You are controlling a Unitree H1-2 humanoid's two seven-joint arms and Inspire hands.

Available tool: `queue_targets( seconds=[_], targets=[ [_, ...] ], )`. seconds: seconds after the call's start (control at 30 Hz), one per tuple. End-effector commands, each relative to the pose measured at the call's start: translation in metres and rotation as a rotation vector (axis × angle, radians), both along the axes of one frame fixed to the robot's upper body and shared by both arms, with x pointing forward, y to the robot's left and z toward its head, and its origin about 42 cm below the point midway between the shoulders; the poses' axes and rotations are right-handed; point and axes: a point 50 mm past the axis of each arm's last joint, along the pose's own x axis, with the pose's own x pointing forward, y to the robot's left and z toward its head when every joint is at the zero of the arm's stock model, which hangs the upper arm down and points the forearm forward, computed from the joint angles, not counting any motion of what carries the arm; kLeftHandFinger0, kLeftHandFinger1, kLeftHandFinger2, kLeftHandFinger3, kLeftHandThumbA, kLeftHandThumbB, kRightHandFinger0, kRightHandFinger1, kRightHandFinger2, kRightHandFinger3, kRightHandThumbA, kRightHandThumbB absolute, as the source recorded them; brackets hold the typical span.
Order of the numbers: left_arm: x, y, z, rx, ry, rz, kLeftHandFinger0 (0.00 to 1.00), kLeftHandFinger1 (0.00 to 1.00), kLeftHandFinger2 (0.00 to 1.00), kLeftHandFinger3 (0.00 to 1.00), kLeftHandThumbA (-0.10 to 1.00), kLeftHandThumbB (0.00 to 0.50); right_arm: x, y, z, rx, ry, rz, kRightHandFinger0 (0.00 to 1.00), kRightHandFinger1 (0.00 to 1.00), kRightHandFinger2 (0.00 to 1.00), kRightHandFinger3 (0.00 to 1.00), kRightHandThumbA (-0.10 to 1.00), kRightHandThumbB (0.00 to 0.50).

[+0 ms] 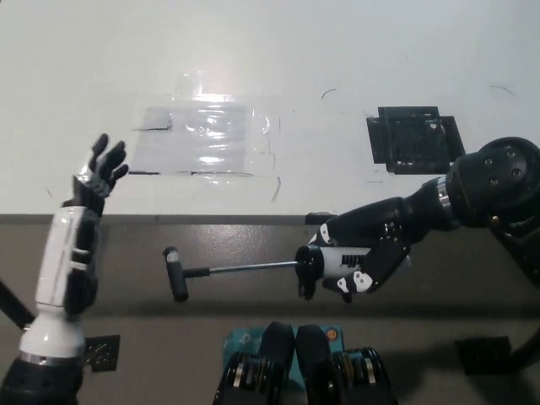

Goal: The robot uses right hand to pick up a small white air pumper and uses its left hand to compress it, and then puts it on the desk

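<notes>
Holding the air pumper in our black right hand, fingers clamped around its white barrel, we've got it off the desk and out over the darker strip below the desk edge. The pump's long axis runs sideways: a thin metal rod sticks out from the barrel toward our left hand, ending in a black T-handle.

Our white left hand is up and empty, fingers spread apart. The T-handle sits just below and inboard of it, much nearer to it than the barrel is. So we reckon the push goes along the rod, handle toward the barrel.

Barrel looks like smooth hard plastic, rod slim and shiny, desk matte white with a glossy taped patch.
</notes>
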Motion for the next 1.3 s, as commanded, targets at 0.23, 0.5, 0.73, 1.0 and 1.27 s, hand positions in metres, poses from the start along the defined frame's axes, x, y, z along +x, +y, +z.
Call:
queue_targets(
  seconds=[0.23, 0.5, 0.73, 1.0, 1.27],
  targets=[
    [-0.018, -0.034, 0.005, 0.248, -0.224, 0.111, 1.00, 1.00, 1.00, 1.00, 1.00, 0.280, 0.004, 0.011, 0.027, 0.054, -0.039, 0.004, 0.00, 0.40, 0.70, 0.67, -0.10, 0.201],
    [-0.020, -0.035, -0.002, 0.376, -0.348, 0.221, 1.00, 1.00, 1.00, 1.00, 1.00, 0.303, 0.004, 0.016, 0.030, 0.051, -0.072, -0.008, 0.00, 0.39, 0.71, 0.62, -0.10, 0.195],
    [-0.019, -0.036, -0.007, 0.402, -0.377, 0.269, 1.00, 1.00, 1.00, 1.00, 1.00, 0.308, 0.005, 0.020, 0.033, 0.063, -0.093, -0.017, 0.00, 0.39, 0.72, 0.58, -0.10, 0.189],
    [-0.019, -0.041, -0.007, 0.390, -0.345, 0.275, 1.00, 1.00, 1.00, 1.00, 1.00, 0.321, 0.000, 0.028, 0.034, 0.066, -0.126, -0.007, 0.00, 0.40, 0.71, 0.66, -0.10, 0.179],
    [-0.013, -0.048, -0.003, 0.297, -0.297, 0.223, 1.00, 1.00, 1.00, 1.00, 1.00, 0.324, -0.002, 0.038, 0.036, 0.083, -0.111, 0.015, 0.00, 0.37, 0.69, 0.70, -0.10, 0.175]
  ],
)
